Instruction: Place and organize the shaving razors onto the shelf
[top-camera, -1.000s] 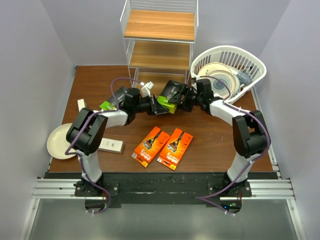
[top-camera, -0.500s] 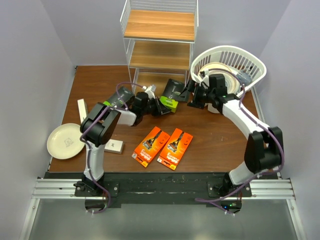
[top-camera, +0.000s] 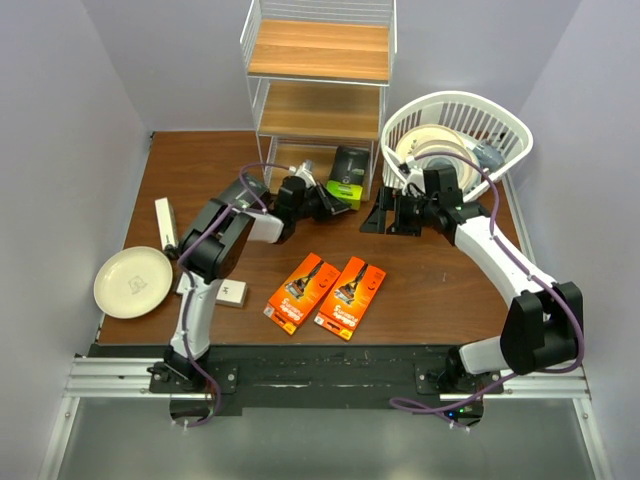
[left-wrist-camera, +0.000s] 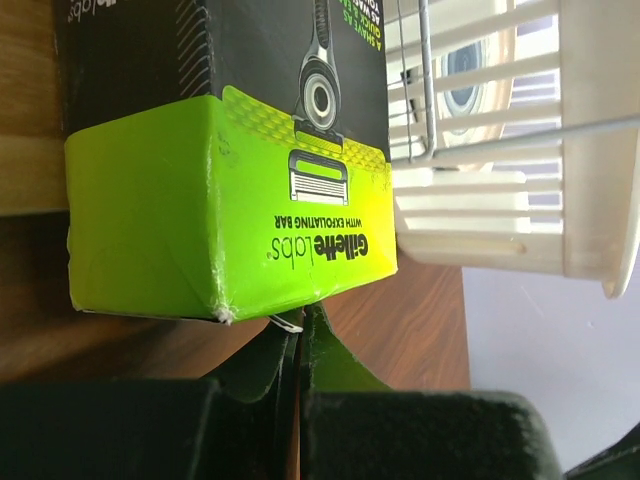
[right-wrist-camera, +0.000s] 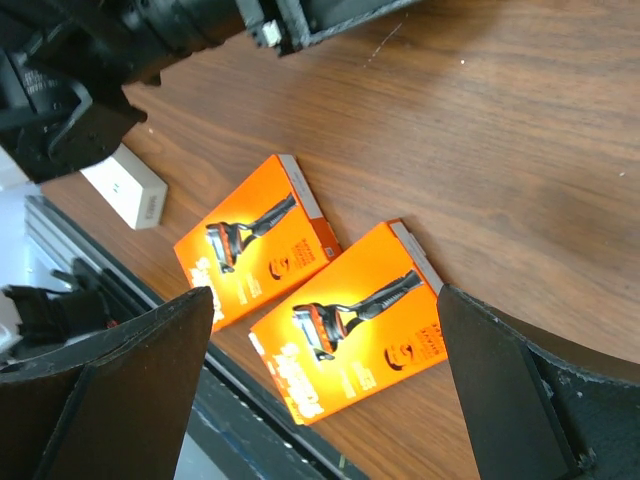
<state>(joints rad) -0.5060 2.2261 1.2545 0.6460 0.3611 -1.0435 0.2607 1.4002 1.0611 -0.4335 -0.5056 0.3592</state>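
A black razor box with a lime-green end (top-camera: 349, 172) lies at the foot of the shelf (top-camera: 318, 50), partly on its bottom board. My left gripper (top-camera: 325, 203) is shut, and its tips (left-wrist-camera: 298, 330) touch the lower edge of the green end (left-wrist-camera: 230, 210). To the right of that box my right gripper (top-camera: 385, 215) hangs wide open and holds nothing. In the right wrist view the gripper (right-wrist-camera: 320, 290) frames two orange razor cards (right-wrist-camera: 260, 245) (right-wrist-camera: 350, 330) on the table below. From above the cards (top-camera: 302, 291) (top-camera: 350, 297) lie side by side. One white razor box (top-camera: 163, 220) lies at the left.
A white slotted basket (top-camera: 500, 118) holding cream plates stands at the back right, close to the shelf's wire frame (left-wrist-camera: 430, 100). A cream plate (top-camera: 133, 281) sits at the front left. Another white box (top-camera: 222, 291) lies by the left arm.
My right gripper opened wider and drew back right from the black box. My left gripper pushed the box away toward the shelf's bottom tier.
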